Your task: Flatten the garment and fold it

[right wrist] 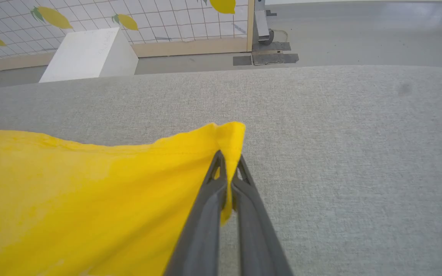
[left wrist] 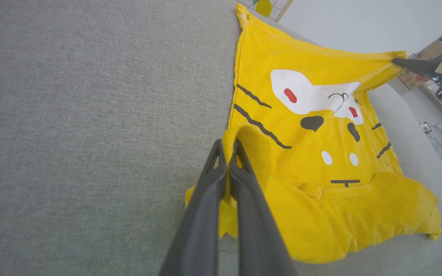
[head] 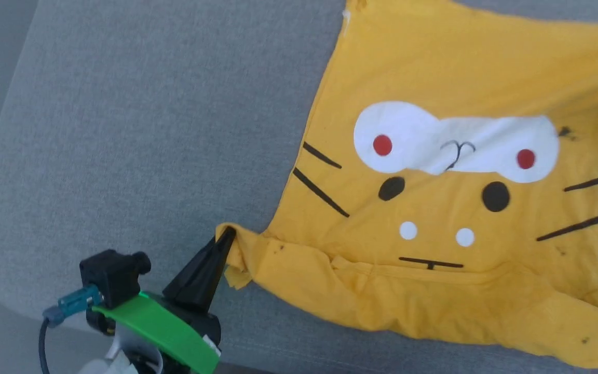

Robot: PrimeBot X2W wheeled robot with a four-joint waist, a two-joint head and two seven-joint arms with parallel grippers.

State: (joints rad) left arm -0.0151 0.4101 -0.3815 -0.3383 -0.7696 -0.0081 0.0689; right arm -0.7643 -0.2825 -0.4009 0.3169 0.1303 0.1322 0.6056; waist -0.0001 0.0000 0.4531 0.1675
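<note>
On the grey padded surface (head: 122, 130), the garment (head: 434, 208) is found spread print side up, toward the right of the head view. Its near-left corner is pinched between the closed fingers of the left gripper (left wrist: 228, 145). Another corner, at the far right in the left wrist view, is clamped by the right gripper (right wrist: 228, 156), with yellow cloth seen between its closed fingers.

Flattening is judged partly done. The printed panel is largely laid out, but a crease is noted across the white patch, and the near edge is rumpled and doubled over. No fold has been made. Left to do, by judgement: wrinkles to be drawn out, then the folding itself.
</note>
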